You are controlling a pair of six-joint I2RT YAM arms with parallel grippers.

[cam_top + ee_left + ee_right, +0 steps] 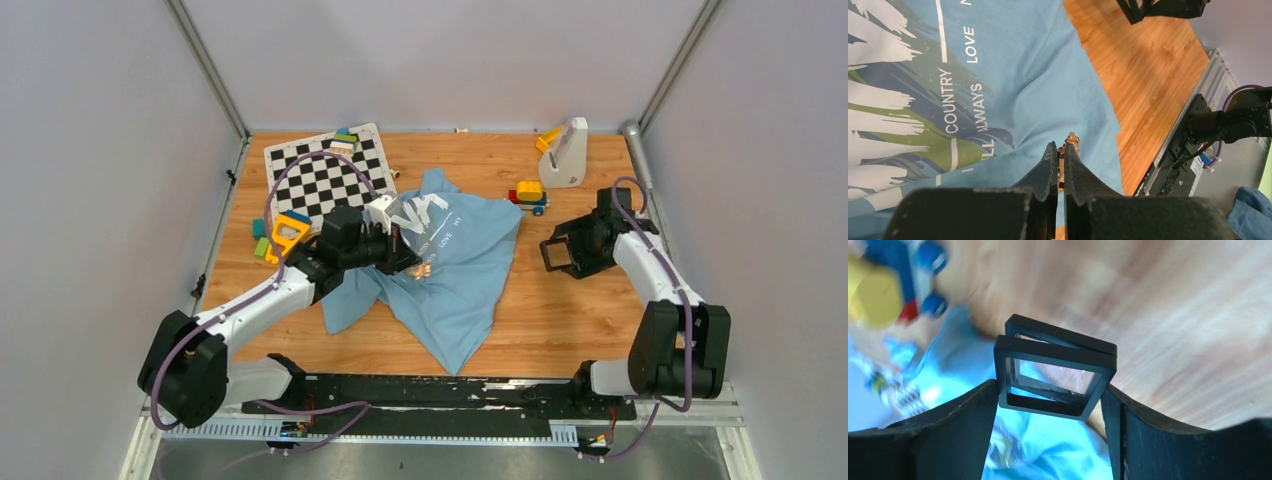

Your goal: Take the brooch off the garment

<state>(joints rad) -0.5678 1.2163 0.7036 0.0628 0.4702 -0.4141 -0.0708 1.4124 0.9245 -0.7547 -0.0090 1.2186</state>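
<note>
Blue cloth covers the middle of the wooden table [560, 320]: the T-shirt [460, 280] lies crumpled there, its white lettering and green patches facing up. The left gripper [1058, 150] reaches over the shirt's printed front with its jaws drawn almost together, pinching the brooch [1071, 139] between the tips. The brooch is a tiny orange-gold piece that pokes out just past the fingertips, held in the air well above the plain blue cloth below the small text lines. It is no longer pinned through the fabric.

The right gripper [1049, 392] hangs over bare wood just off the shirt's right edge. Its jaws are spread fairly wide and clamp a black frame [1054, 347] with a clear window by its two sides.

A checkerboard [325, 175] lies at the far left of the table, a toy car [528, 193] sits near the shirt's far corner, and a white stand [567, 152] is behind it.
</note>
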